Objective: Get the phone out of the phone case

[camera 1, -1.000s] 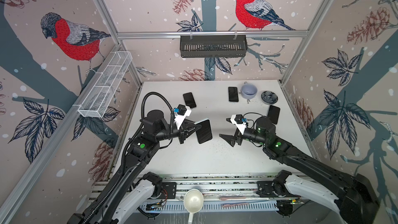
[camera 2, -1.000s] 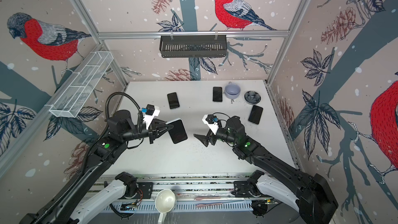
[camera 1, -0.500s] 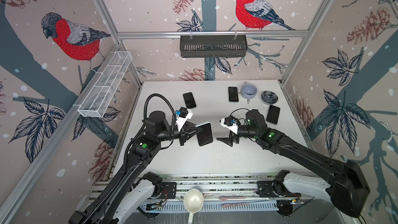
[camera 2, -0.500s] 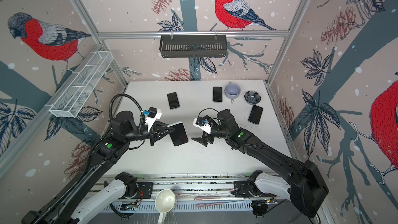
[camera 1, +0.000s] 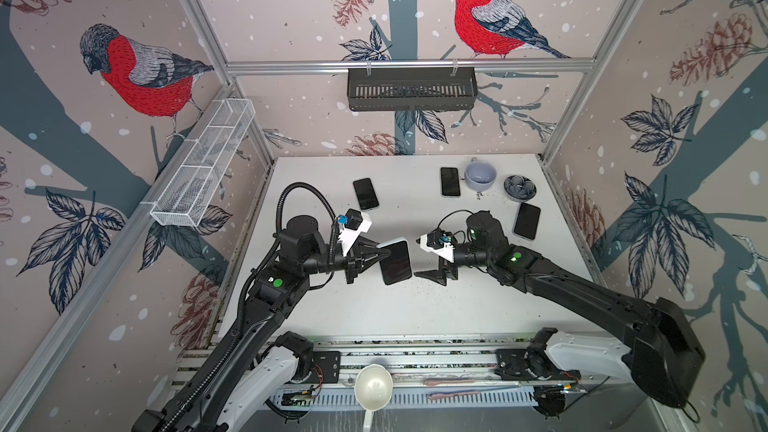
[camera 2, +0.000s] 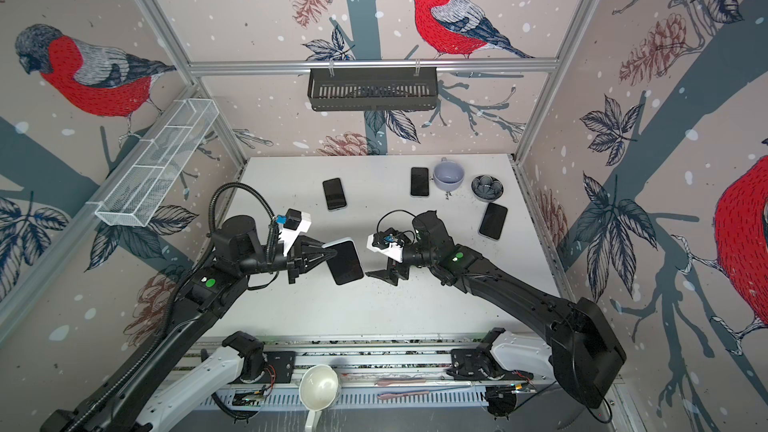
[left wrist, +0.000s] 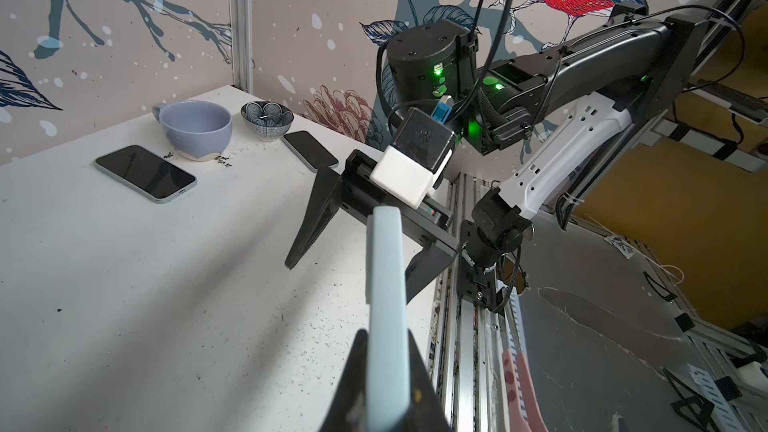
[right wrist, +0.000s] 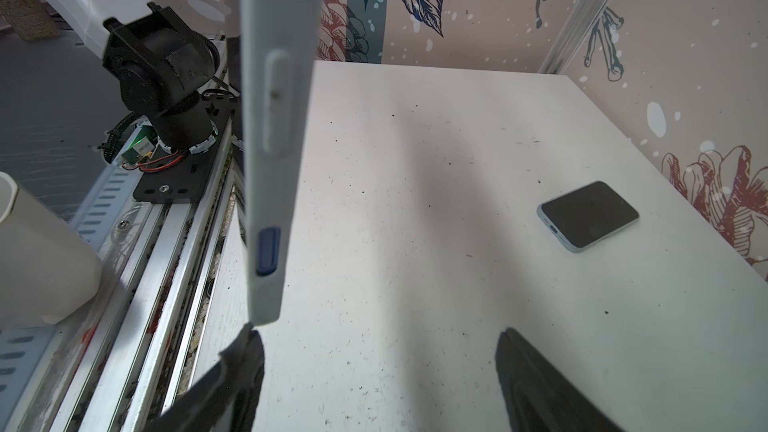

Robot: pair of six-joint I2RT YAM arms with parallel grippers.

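Pale-blue phone case [left wrist: 384,276] is clamped in the left tool [camera 1: 379,256]; the right tool [camera 1: 430,276], spread apart, should be closed on its free edge.

The left arm [camera 1: 245,326] and right arm [camera 1: 582,292] are black with green lights [camera 1: 515,258] and white base links [camera 1: 582,347]. The left carries a ribbed black hose [camera 1: 301,185].

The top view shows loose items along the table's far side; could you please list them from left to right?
Far-left phone, middle phone, lilac mug, patterned bowl.
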